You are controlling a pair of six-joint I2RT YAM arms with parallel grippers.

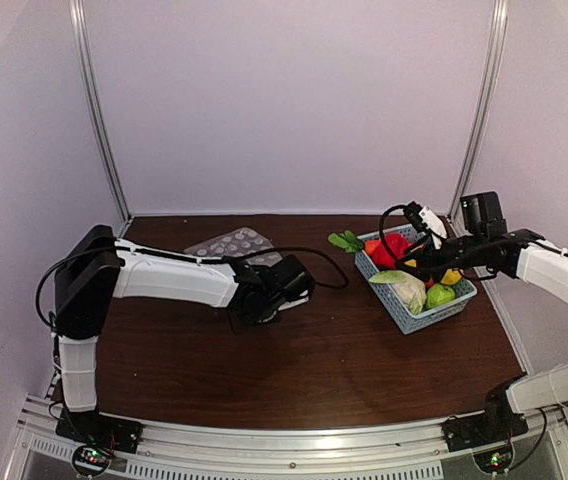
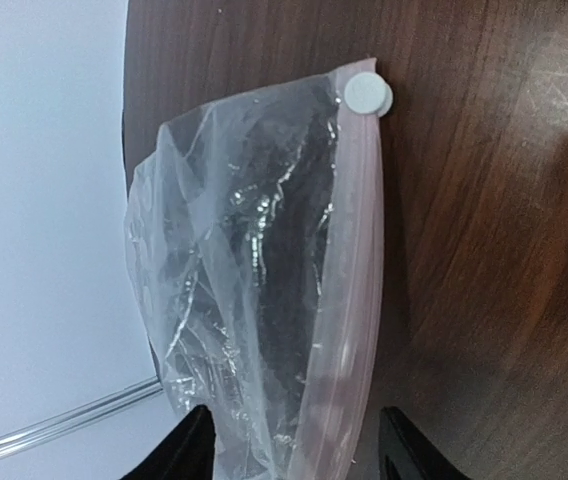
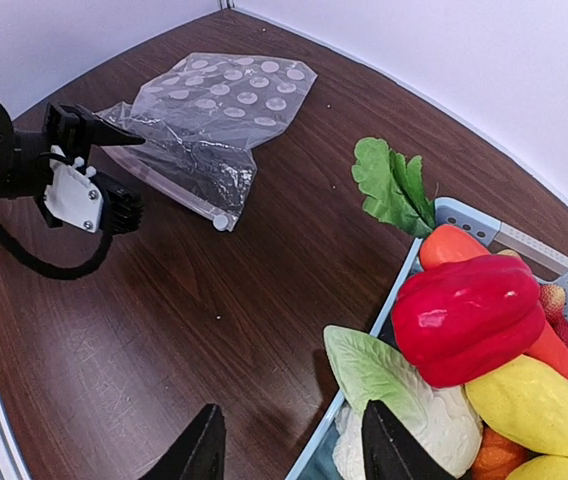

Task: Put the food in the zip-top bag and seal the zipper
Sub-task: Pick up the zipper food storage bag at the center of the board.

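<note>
The zip-top bag point(image 1: 229, 243) lies flat at the back left of the table, clear with white dots point(image 3: 214, 110). Its pink zipper point(image 2: 354, 280) ends in a white slider point(image 2: 367, 95). My left gripper point(image 2: 299, 450) is open, and the bag's mouth edge lies loose between its fingers. From the right wrist view the left gripper point(image 3: 139, 175) stands at the bag's near corner. The food sits in a light-blue basket point(image 1: 409, 318): red pepper point(image 3: 469, 315), pale cabbage point(image 3: 404, 400), yellow fruit point(image 3: 529, 405), leafy greens point(image 3: 392, 185). My right gripper point(image 3: 289, 440) hangs open over the basket's left rim, holding nothing.
White walls close in the table on three sides, with metal posts in the back corners. A black cable point(image 1: 324, 262) loops from the left wrist across the table. Bare dark wood point(image 3: 214, 330) lies between bag and basket. The basket point(image 3: 464, 212) sits near the right wall.
</note>
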